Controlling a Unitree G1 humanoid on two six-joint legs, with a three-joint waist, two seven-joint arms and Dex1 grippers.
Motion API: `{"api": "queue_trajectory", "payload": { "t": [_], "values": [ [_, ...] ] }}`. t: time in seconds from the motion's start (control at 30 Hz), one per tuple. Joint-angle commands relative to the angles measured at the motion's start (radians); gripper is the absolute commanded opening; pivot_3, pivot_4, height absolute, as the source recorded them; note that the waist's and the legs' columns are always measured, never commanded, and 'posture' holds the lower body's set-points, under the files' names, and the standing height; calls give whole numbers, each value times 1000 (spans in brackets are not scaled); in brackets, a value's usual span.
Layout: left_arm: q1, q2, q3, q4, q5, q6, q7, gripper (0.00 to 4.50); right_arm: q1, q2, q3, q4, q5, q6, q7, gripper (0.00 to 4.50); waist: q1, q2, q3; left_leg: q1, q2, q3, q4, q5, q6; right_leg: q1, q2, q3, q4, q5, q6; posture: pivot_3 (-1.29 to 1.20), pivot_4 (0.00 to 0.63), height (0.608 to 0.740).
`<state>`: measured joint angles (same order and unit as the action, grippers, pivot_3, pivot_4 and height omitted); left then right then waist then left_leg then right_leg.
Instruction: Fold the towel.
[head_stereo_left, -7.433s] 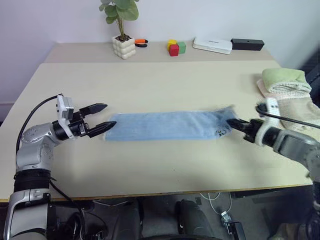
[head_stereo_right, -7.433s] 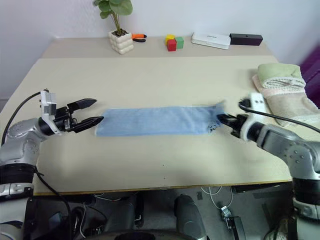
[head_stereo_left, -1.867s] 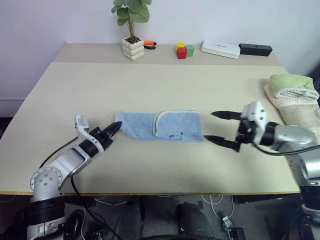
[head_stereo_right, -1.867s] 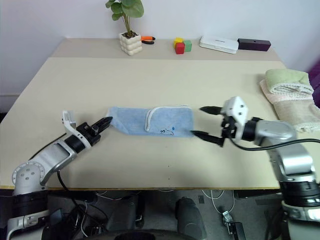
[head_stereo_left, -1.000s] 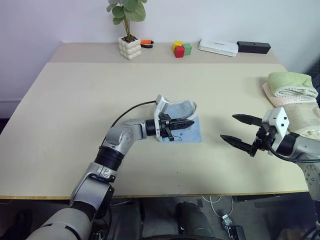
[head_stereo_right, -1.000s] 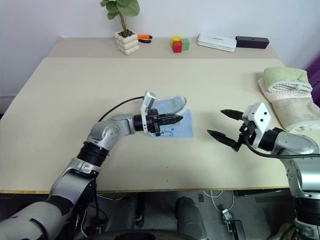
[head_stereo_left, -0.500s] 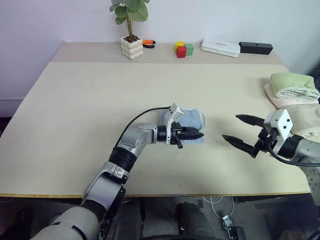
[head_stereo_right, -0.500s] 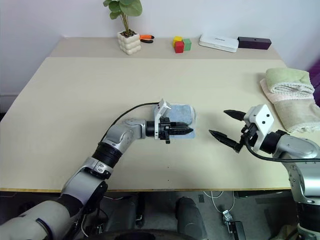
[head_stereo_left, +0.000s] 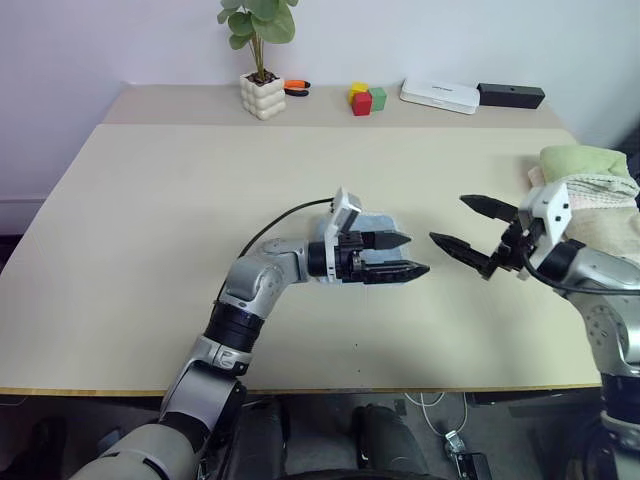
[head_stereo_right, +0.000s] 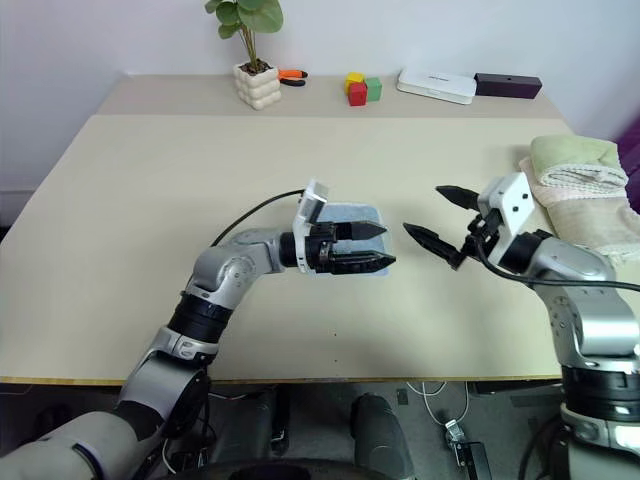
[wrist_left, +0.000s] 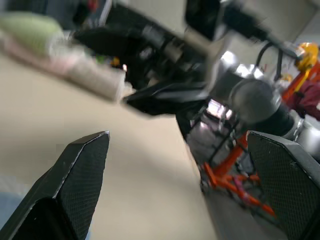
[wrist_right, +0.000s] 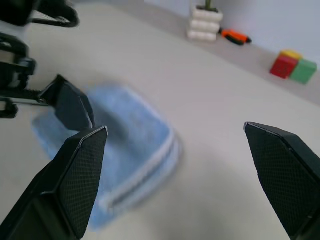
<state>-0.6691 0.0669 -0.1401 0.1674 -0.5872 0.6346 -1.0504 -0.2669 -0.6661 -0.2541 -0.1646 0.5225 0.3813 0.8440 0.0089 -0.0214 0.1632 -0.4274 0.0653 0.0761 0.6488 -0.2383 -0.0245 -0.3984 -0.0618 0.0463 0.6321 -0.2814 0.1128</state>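
Lying folded into a small blue packet near the middle of the beige tabletop (head_stereo_left: 150, 200), the towel (head_stereo_right: 352, 214) is partly hidden behind the left tool (head_stereo_left: 402, 254). That tool is held out above the cloth with its two black fingers spread apart, and nothing is gripped between them. In the right wrist view the towel (wrist_right: 130, 160) is seen flat on the surface, with its whitish edge along one side. Just to the right of the left tool, the right tool (head_stereo_left: 468, 226) is held over bare tabletop, tips turned toward the left tool; its fingers are likewise spread wide and nothing is held. The two tools are near each other but apart. At the right edge, a green folded towel (head_stereo_left: 585, 162) is stacked on paler folded towels (head_stereo_right: 590, 215). Along the far side are set a potted plant (head_stereo_left: 262, 60), coloured blocks (head_stereo_left: 367, 98), a white box (head_stereo_left: 440, 95) and a black bar (head_stereo_left: 510, 95).
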Motion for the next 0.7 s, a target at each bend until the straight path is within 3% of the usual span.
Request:
{"api": "queue_trajectory", "payload": {
  "t": [0.03, 0.1, 0.2, 0.33, 0.47, 0.7],
  "values": [
    [-20, 5, 106, -67, -103, 77, 67, 4249, -50, 83, -2, -28, 53, 32, -89, 4241, -1, 0, 0, 0, 0, 0, 0, 0, 0, 0, 0, 0, 0, 0, 0, 0, 150, 735],
    [-36, 14, 153, -37, -71, 21, 132, 3682, -86, 156, 25, -32, -12, 11, -207, 3670, 0, 0, 0, 0, 0, 0, 0, 0, 0, 0, 0, 0, 1, 0, 0, 0, 150, 735],
    [-39, 28, 203, 18, -28, -54, 204, 2189, -138, 281, 32, -3, -104, -21, -420, 2111, -2, 0, 0, 0, 0, 0, 0, 0, 0, 0, 0, 0, 1, 0, 1, 0, 150, 735],
    [-25, 29, 203, 75, 36, -128, 277, 143, -151, 416, 80, -43, -147, 7, -575, 83, 3, 0, 0, 0, 0, 0, 0, 0, 0, -1, 0, -1, 2, 2, 3, 0, 150, 735],
    [-14, -23, 190, 97, 91, -204, 370, 55, -135, 531, 164, -88, -196, 46, -689, 29, 1, 0, 0, -1, 0, 1, 0, 0, -1, -2, 0, 0, 2, 2, 3, 0, 150, 735],
    [-5, -90, 171, 169, 169, -256, 481, 55, -96, 608, 244, -30, -229, 96, -733, 29, -3, 1, 0, -1, 0, 1, 0, 0, 0, -1, 0, 0, 2, 2, 3, 0, 150, 735]
  ]
}}
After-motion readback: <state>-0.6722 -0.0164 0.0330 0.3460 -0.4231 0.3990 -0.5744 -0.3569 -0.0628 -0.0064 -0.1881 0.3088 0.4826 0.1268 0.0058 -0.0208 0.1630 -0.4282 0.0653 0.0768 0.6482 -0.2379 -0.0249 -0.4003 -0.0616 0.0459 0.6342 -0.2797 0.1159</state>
